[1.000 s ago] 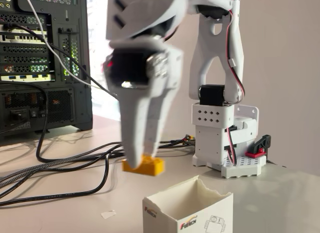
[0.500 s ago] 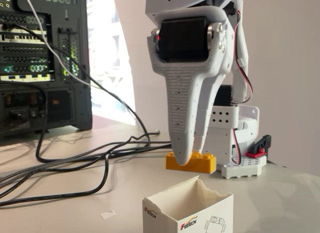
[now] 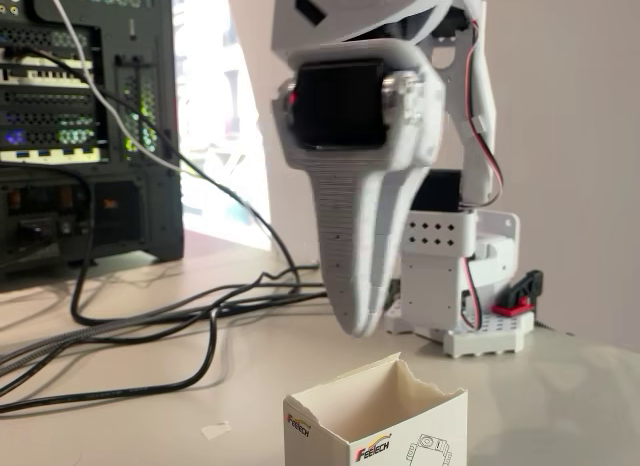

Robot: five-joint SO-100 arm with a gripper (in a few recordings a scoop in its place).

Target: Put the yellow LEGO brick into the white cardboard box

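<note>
Jaws (image 3: 358,324) are hanging just above the white cardboard box (image 3: 375,426) on the bench (image 3: 150,416); they are clenched.

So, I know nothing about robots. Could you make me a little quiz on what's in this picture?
1. True or false: the white cardboard box lies flat on its side.
2. Where is the tip of the gripper in the fixed view? A: deep inside the box. B: higher than the box's torn rim, clear of it. C: pressed onto the table.
3. What colour are the cables running across the table?

Key: 1. False; it stands upright with its top open. 2. B. 3. Black.
</note>
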